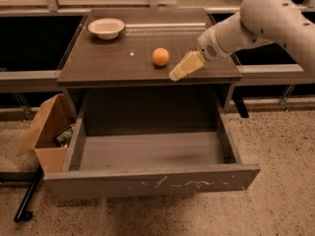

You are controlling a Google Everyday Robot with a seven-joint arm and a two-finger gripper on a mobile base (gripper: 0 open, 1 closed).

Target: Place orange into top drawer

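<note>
The orange (pixel 160 56) sits on the dark countertop (pixel 108 63), near its middle. My gripper (pixel 176 75) hangs just right of the orange and slightly nearer the counter's front edge, a short gap away from it. The white arm (pixel 256 23) reaches in from the upper right. The top drawer (pixel 152 178) is pulled out below the counter, grey, with pale scratch marks on its front panel, and nothing shows inside it.
A white bowl (pixel 106 28) stands at the back left of the counter. A brown cardboard box (pixel 47 132) with some items in it sits on the speckled floor, left of the drawer. A black bar (pixel 27 198) lies on the floor at lower left.
</note>
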